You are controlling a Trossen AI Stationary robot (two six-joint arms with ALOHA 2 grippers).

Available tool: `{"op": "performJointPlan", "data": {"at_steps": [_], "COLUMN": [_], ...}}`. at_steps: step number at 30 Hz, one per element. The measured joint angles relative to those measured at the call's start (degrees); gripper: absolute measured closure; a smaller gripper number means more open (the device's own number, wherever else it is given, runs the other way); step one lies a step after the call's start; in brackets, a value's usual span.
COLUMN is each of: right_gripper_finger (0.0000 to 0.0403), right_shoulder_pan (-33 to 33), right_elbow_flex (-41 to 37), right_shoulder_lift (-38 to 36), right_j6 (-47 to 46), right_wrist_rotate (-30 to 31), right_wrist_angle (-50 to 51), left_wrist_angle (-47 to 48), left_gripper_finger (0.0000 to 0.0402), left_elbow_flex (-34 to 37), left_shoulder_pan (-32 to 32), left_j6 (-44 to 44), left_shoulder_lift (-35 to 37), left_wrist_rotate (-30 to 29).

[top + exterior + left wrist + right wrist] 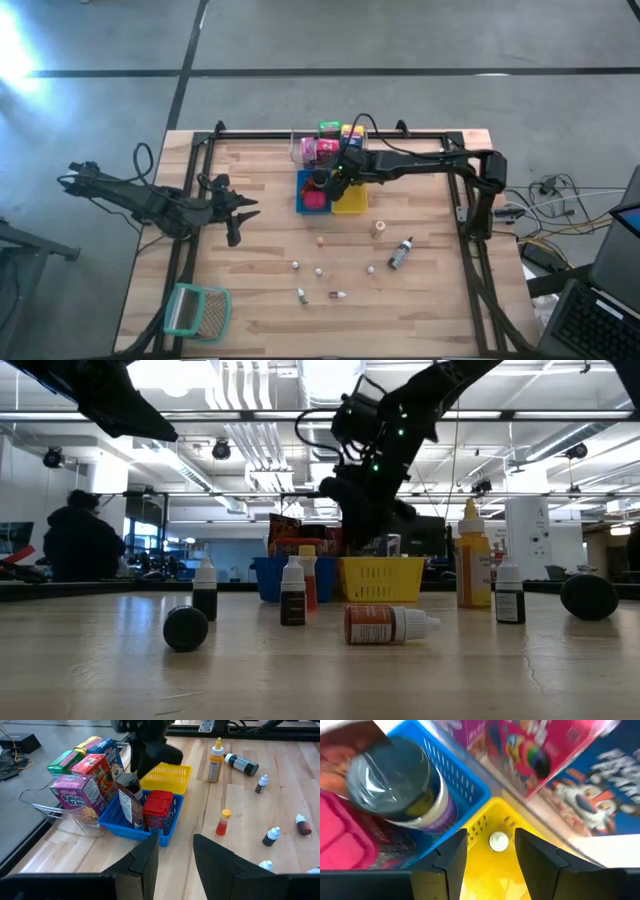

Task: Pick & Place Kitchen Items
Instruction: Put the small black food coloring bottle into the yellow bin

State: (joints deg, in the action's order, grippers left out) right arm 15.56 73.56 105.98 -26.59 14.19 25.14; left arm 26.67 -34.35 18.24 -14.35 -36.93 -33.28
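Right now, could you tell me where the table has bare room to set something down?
The widest bare wood lies between the left gripper, the mesh basket and the blue tray. Another free strip runs along the near edge. It is crowded around the small bottles and the cereal boxes.

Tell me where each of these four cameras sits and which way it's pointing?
High view: overhead, looking straight down on the table; both arms show.
Low view: at tabletop height, looking level across small bottles into the room; the right arm hangs above.
Left wrist view: on the left arm, facing the blue tray; left gripper open.
Right wrist view: on the right arm, looking into the yellow tray; right gripper open.
Shared: both wrist views show the dark jar.
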Motion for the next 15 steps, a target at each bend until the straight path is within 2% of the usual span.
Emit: {"op": "performJointPlan", "data": {"at_steps": [5, 15], "right_gripper_finger": [0.0252, 0.0288], "right_shoulder_pan": [-2.41, -11.18], "right_elbow_flex": [0.35, 3.28], "right_shoulder_lift": [-3.62, -10.62], "right_j6": [1.68, 8.92], "right_wrist_rotate": [0.31, 1.27], "right_wrist_angle": [0.38, 2.01], "left_wrist_angle": [-0.05, -0.04], "left_gripper_finger": [0.0273, 0.0273], "left_elbow_flex": [0.0, 0.0], "left_shoulder_pan": [0.02, 0.0], "left_j6": [0.02, 0.0], "left_shoulder_lift": [0.0, -0.07], "left_wrist_rotate": [0.0, 0.0]}}
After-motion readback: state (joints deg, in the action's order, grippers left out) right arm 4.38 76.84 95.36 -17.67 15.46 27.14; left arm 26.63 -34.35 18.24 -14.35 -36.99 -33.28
